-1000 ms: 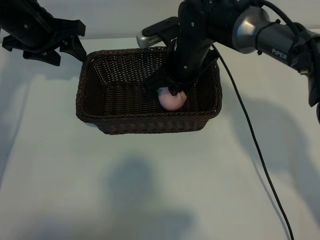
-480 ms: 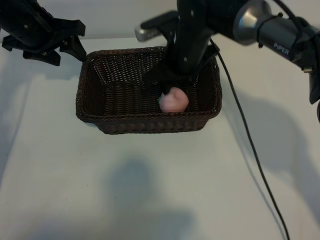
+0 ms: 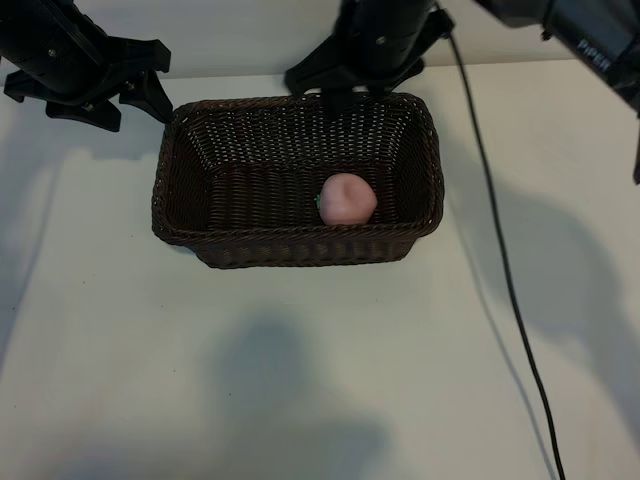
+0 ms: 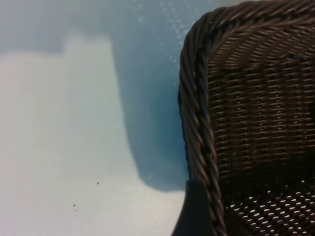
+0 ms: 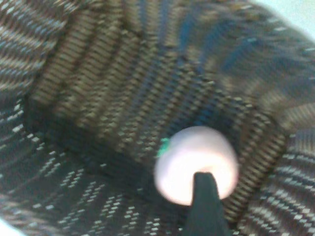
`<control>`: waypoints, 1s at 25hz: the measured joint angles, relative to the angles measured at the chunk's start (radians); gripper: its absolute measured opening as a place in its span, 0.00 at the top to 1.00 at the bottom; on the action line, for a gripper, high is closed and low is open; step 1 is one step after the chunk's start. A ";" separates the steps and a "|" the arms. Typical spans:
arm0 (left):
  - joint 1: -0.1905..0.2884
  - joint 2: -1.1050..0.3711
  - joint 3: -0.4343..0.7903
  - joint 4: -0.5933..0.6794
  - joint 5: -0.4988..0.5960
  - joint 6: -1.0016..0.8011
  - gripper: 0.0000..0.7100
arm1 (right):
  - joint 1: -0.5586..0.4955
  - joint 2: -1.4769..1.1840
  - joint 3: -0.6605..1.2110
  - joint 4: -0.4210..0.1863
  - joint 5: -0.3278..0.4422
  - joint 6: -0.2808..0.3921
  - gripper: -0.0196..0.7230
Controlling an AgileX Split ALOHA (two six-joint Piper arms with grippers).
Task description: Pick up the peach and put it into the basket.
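The pale pink peach [image 3: 347,199] lies on the floor of the dark brown wicker basket [image 3: 300,256], right of its middle and close to the near wall. My right gripper [image 3: 352,84] hangs open over the basket's far rim, well above the peach and touching nothing. In the right wrist view the peach [image 5: 189,157] with its green stem bit rests against the basket wall [image 5: 123,73], with one dark fingertip [image 5: 204,206] in front of it. My left gripper [image 3: 150,85] stands open and empty beside the basket's far left corner. The left wrist view shows that corner's braided rim [image 4: 197,123].
The basket stands on a white table [image 3: 300,380]. A black cable [image 3: 500,270] runs from the right arm down across the table's right side. Bare table surface lies in front of and to the left of the basket.
The right gripper opened and let the peach go inside the basket, then rose up and back to the far rim. The peach stayed in almost the same spot. The left arm stayed still.
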 joint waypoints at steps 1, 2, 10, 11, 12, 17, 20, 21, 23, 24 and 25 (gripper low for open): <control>0.000 0.000 0.000 0.000 0.000 0.000 0.17 | -0.019 0.000 -0.001 0.000 0.001 0.000 0.28; 0.000 0.000 0.000 0.000 0.000 0.000 0.17 | -0.039 0.000 -0.001 0.000 0.001 0.001 0.28; 0.000 0.000 0.000 0.000 0.000 0.000 0.17 | -0.210 0.000 -0.001 -0.007 0.001 -0.017 0.28; 0.000 0.000 0.000 0.000 0.000 0.000 0.17 | -0.230 0.000 -0.001 -0.006 0.001 -0.021 0.28; 0.000 0.000 0.000 0.000 0.000 0.000 0.17 | -0.253 -0.001 -0.001 -0.006 0.001 -0.023 0.28; 0.000 0.000 0.000 0.000 0.000 0.000 0.17 | -0.349 -0.029 -0.001 -0.015 0.001 -0.038 0.28; 0.000 0.000 0.000 0.000 0.000 0.000 0.17 | -0.387 -0.062 -0.001 -0.017 0.003 -0.046 0.28; 0.000 0.000 0.000 0.000 0.000 0.000 0.17 | -0.395 -0.073 0.003 -0.017 0.002 -0.046 0.28; 0.000 0.000 0.000 0.000 0.000 0.000 0.17 | -0.407 -0.101 0.034 -0.018 0.000 -0.050 0.28; 0.000 0.000 0.000 0.000 0.000 0.000 0.17 | -0.410 -0.113 0.055 -0.019 -0.001 -0.051 0.28; 0.000 0.000 0.000 0.000 0.000 0.000 0.17 | -0.410 -0.127 0.085 -0.018 -0.001 -0.054 0.28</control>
